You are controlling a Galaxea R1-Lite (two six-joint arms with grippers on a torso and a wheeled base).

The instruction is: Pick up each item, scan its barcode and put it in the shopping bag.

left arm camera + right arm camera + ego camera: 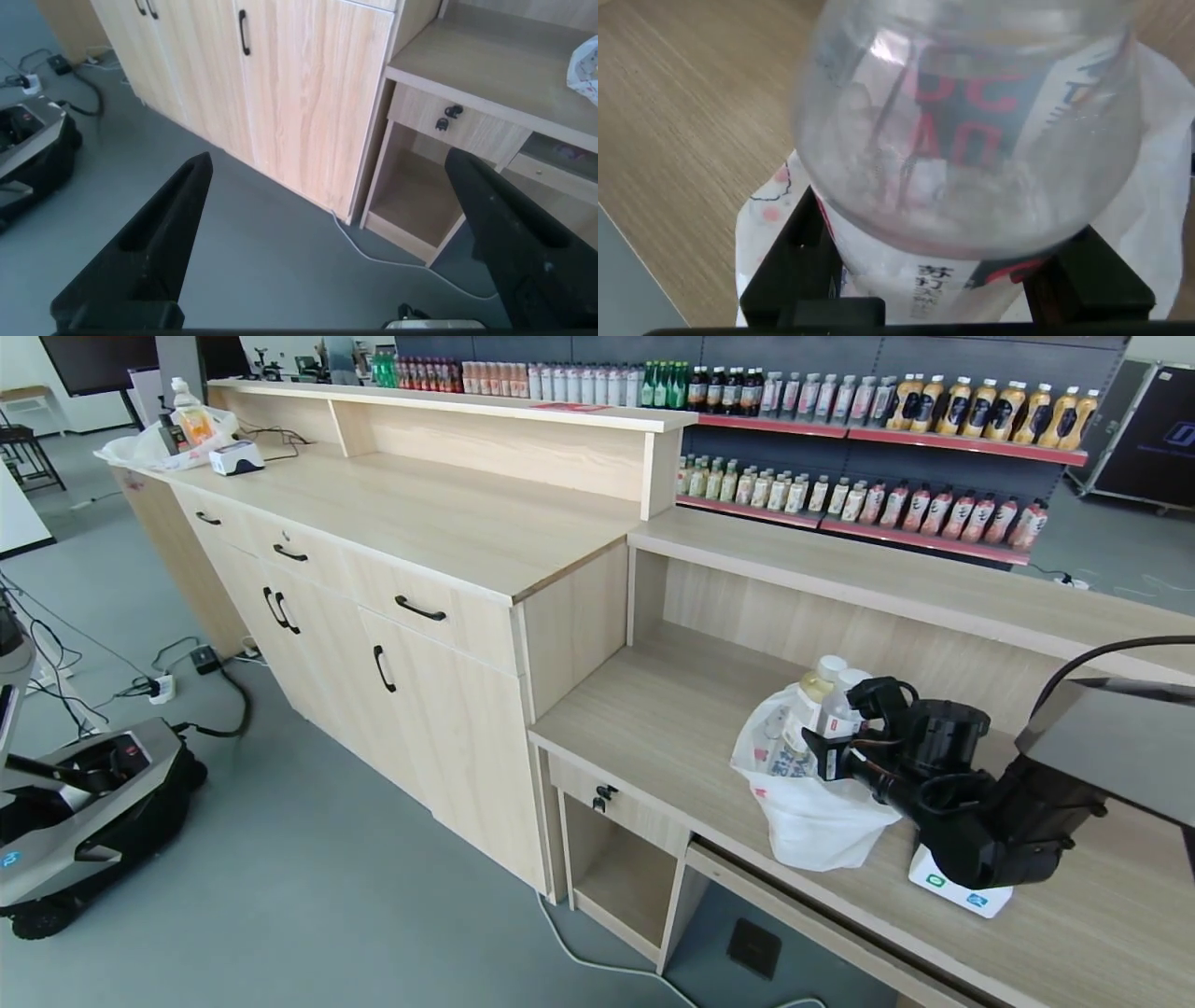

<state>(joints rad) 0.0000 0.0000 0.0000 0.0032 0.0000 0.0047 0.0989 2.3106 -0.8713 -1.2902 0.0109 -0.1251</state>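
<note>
White thin plastic shopping bag (812, 826) stands on the pale wooden surface (653, 719), directly below the right pincer (845, 733). Its black fingers (789, 266) are clamped on a clear plastic bottle (971, 121) with a white cap and a printed label. The bottle hangs over the bag's open mouth, beside a yellowish capped bottle (814, 689) inside the bag. Behind the pincer, under its arm, lies a small white box (962, 894). Left pincer (329, 163) hangs over grey floor (280, 252), fingers wide apart, holding nothing.
</note>
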